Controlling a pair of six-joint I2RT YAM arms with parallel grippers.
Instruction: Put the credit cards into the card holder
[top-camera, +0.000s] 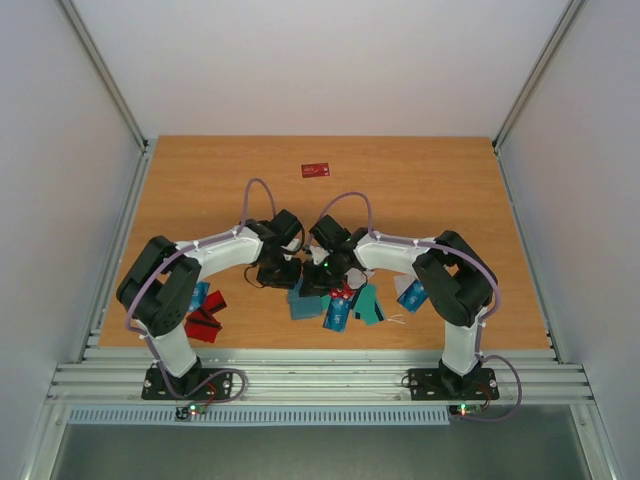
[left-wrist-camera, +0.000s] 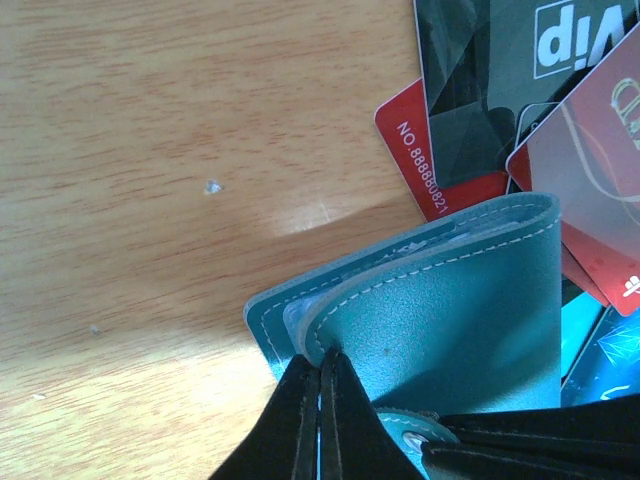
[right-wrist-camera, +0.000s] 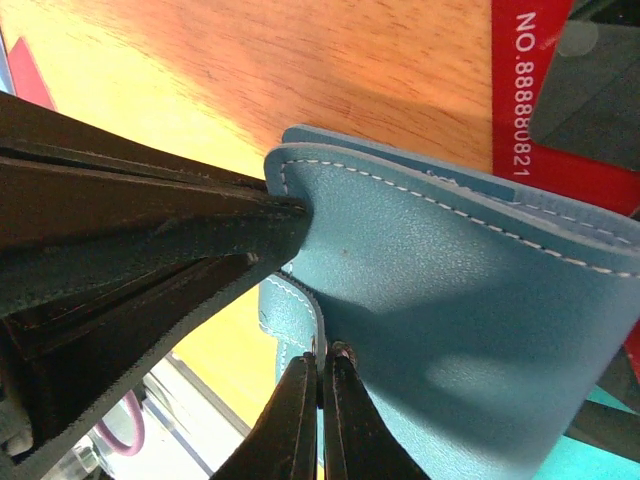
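Note:
The teal card holder (left-wrist-camera: 450, 320) lies half open on the wooden table, its cover flap lifted; it also shows in the top view (top-camera: 303, 303) and in the right wrist view (right-wrist-camera: 460, 330). My left gripper (left-wrist-camera: 320, 362) is shut on the corner of the cover flap. My right gripper (right-wrist-camera: 325, 352) is shut on the holder's snap tab at the flap's edge. In the top view both grippers, left (top-camera: 290, 272) and right (top-camera: 318, 276), meet over the holder. A red card (left-wrist-camera: 420, 160), a dark VIP card (left-wrist-camera: 480, 80) and a pale card (left-wrist-camera: 590, 150) lie beside the holder.
One red card (top-camera: 316, 170) lies alone at the far middle. Red cards (top-camera: 205, 320) and a blue card (top-camera: 200, 296) lie by the left arm. Blue and teal cards (top-camera: 345, 310) and a white card (top-camera: 410, 290) lie near the front edge.

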